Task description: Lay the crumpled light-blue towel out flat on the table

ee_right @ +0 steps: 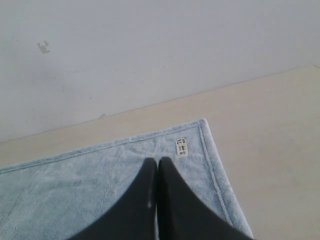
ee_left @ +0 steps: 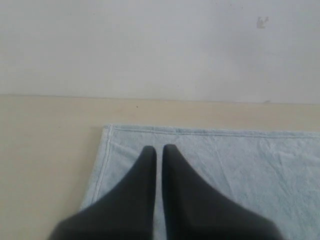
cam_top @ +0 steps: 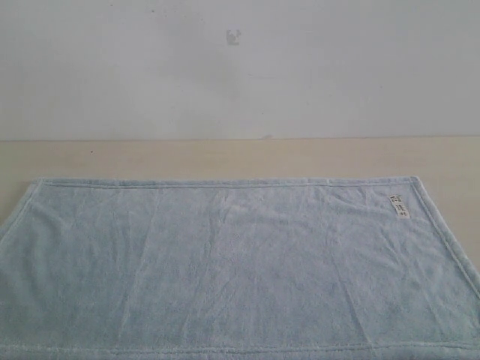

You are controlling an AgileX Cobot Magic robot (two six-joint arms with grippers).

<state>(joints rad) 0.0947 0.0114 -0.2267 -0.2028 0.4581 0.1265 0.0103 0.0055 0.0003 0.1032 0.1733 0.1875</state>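
The pale-blue towel (cam_top: 225,262) lies spread out flat on the beige table (cam_top: 225,157), its hem straight along the far side and its white tag (cam_top: 397,204) near the far right corner. Neither gripper shows in the exterior view. In the left wrist view my left gripper (ee_left: 159,148) hovers over the towel (ee_left: 240,165) near its far left corner, fingers together with only a thin slit, holding nothing. In the right wrist view my right gripper (ee_right: 158,161) is shut and empty above the towel (ee_right: 75,185), just short of the tag (ee_right: 181,147).
A grey-white wall (cam_top: 240,67) with a small dark mark (cam_top: 234,37) rises behind the table's far edge. A strip of bare tabletop (ee_left: 45,160) lies left of the towel, another strip (ee_right: 265,150) lies right of it.
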